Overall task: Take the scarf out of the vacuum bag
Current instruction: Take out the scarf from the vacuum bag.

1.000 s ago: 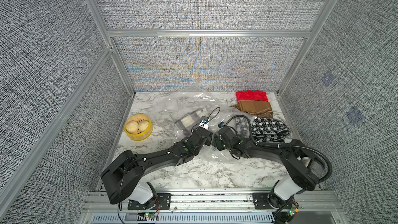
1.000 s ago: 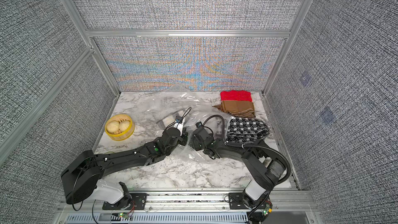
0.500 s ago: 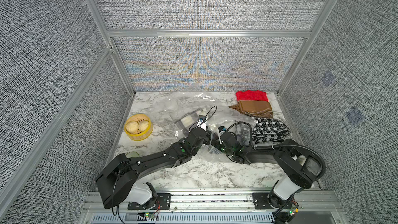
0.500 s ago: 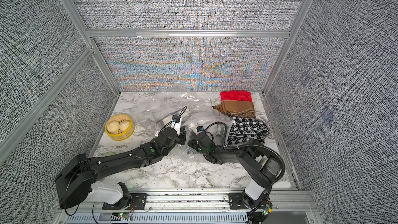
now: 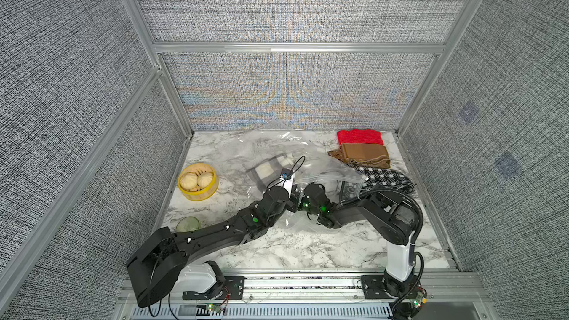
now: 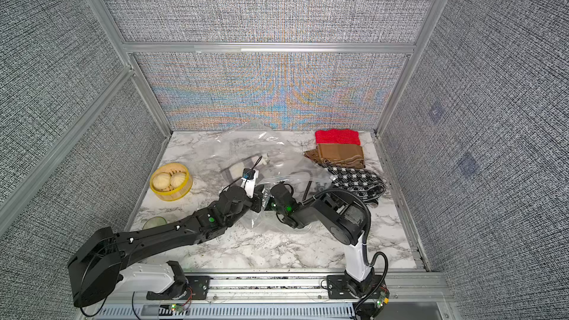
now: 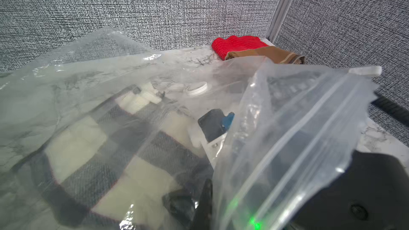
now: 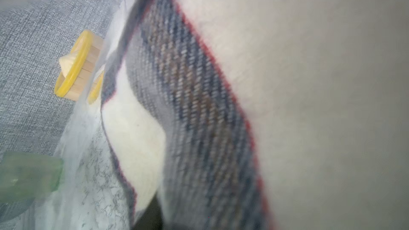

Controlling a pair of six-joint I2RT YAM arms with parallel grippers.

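1. The left gripper is fully closed. It appears to be pinched on the film of the vacuum bag at its mouth, though the pinch itself is veiled by plastic in the left wrist view.
2. The right gripper is set just beside the left gripper, pointing toward it and apparently reaching into the bag's mouth. Its fingertips are not clearly shown, so how far it is closed, and on what, cannot be told.
3. The scarf is inside the bag, ahead of the left gripper. It fills most of the right wrist view at very close range.
4. Risk: film may be caught together with the cloth by the right gripper, and the bag would then be dragged along.
5. Risk: the slick film may slip from the left pinch, and the bag would no longer be anchored.
6. Risk: the folds may bunch at the zip-seal edge, which is raised beside the left gripper.
7. Appearance: the scarf is a woven plaid with cream squares, grey and dark bands, and a thin red line. It is folded flat and looks hazy through the crinkled film. The white valve cap is seen beyond it.
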